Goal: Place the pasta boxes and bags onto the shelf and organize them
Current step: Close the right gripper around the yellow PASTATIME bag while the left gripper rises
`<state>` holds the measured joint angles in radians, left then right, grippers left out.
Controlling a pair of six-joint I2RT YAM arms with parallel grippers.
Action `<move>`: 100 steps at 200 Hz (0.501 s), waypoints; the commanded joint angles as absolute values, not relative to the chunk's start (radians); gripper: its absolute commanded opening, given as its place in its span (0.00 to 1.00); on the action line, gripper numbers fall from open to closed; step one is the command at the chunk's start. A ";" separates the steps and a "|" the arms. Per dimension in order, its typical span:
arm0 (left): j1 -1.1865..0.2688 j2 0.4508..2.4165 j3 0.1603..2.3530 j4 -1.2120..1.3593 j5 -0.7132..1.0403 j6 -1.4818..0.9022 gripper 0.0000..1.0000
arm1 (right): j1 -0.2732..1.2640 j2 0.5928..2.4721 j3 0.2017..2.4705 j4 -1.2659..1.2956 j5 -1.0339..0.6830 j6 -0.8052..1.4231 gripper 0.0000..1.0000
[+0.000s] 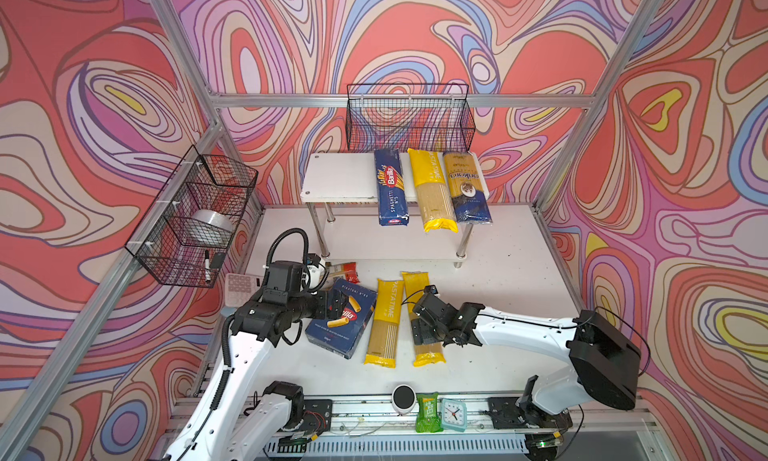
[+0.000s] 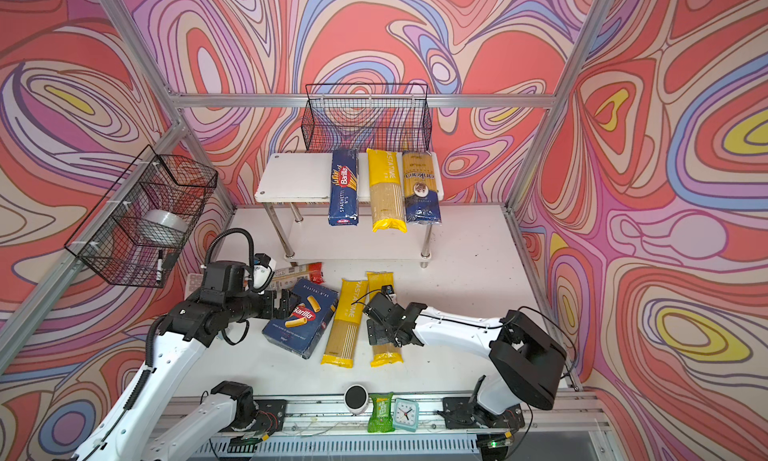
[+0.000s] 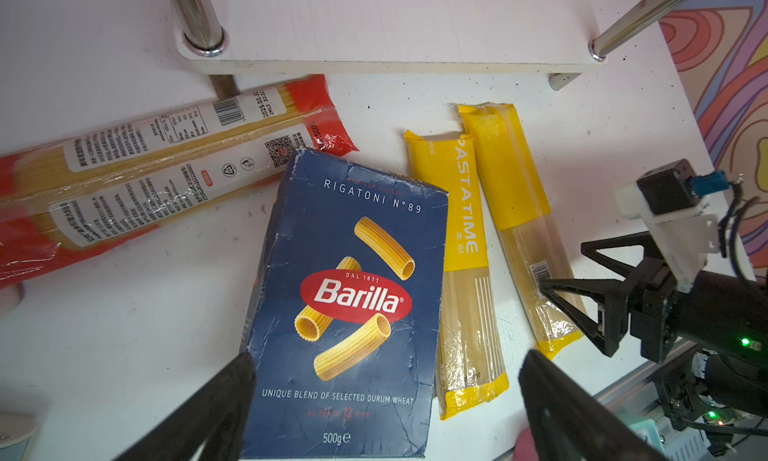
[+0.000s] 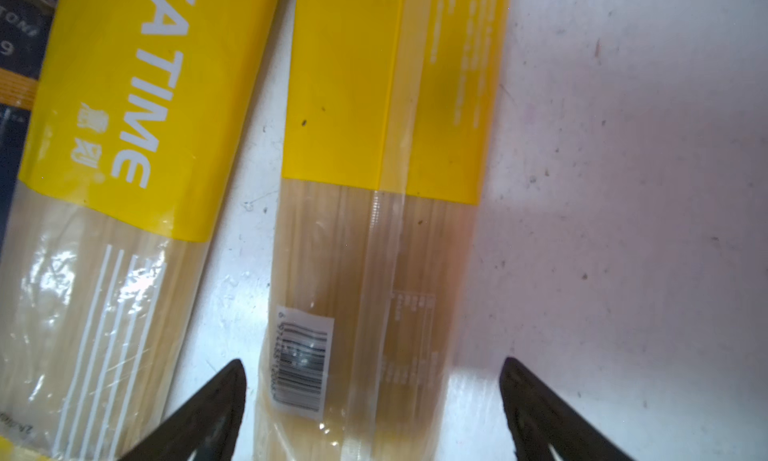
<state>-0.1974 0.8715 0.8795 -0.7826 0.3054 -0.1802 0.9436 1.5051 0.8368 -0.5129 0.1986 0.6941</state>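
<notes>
Under right hand (image 4: 374, 362) | yellow packet (image 4: 374, 230) | long axis toward shelf (image 1: 340, 176)

We are looking into a robotics lab test cell: a silver aluminium-profile frame (image 1: 270, 101) carries printed pink-and-purple swirl wall panels (image 1: 83, 106) around a white tabletop (image 1: 519, 272), and two white-and-black robot arms (image 1: 523, 330) stand mounted on a slotted metal rail (image 1: 365, 413).

Top of shelf (image 1: 340, 176): spaghetti box (image 1: 392, 187), yellow bag (image 1: 432, 189), gold-blue bag (image 1: 466, 187) side by side, front ends overhanging. On table (image 1: 507, 280): rigatoni box (image 1: 343, 328), 2nd yellow bag (image 1: 384, 322), 3rd yellow bag (image 1: 414, 286) in a row. L gripper (image 1: 336, 304) at rigatoni box; R gripper (image 1: 422, 334) over 3rd yellow bag.
</notes>
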 commanded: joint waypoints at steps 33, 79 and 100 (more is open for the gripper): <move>-0.200 0.847 0.868 -0.778 0.268 -0.170 1.00 | 0.944 1.554 0.838 -0.477 0.200 0.688 0.98; -0.201 0.844 0.864 -0.780 0.258 -0.172 1.00 | 0.944 1.600 0.836 -0.455 0.188 0.696 0.98; -0.201 0.844 0.864 -0.782 0.252 -0.172 1.00 | 0.944 1.609 0.827 -0.437 0.177 0.702 0.98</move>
